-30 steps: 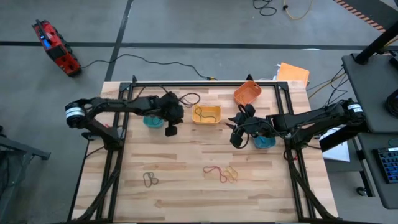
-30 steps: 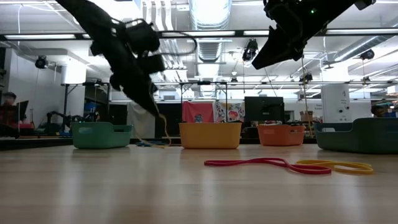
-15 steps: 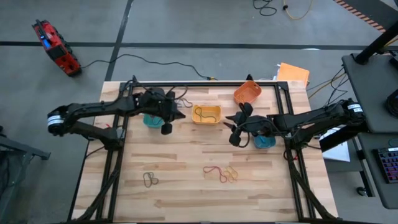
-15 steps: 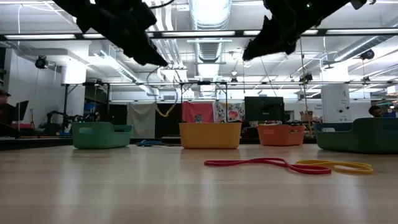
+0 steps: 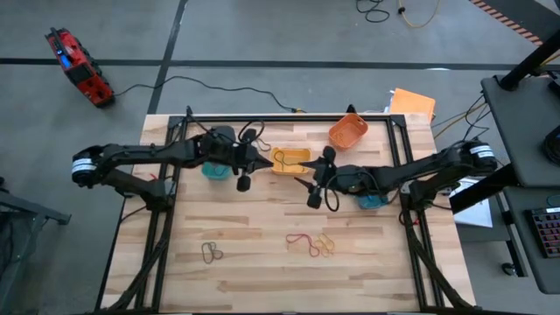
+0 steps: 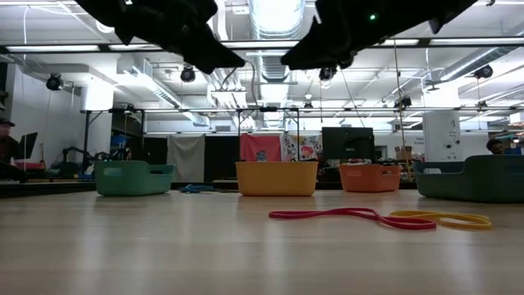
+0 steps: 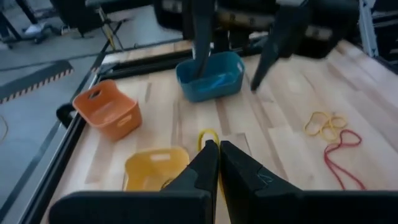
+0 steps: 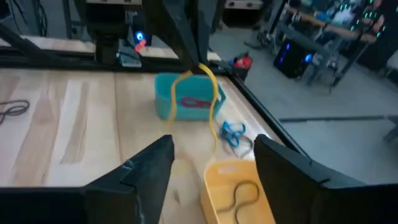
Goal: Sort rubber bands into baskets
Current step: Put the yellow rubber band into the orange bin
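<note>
Left hand (image 7: 213,163) pinches yellow rubber band (image 8: 205,93) hanging lengthwise above yellow basket (image 5: 291,161).

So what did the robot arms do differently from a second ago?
The left tool lifted its yellow rubber band up off the table and swung toward the yellow basket, still pinching it. The right tool stayed open and slid toward the left arm, away from the blue basket. The baskets and the bands lying on the table did not move.
</note>
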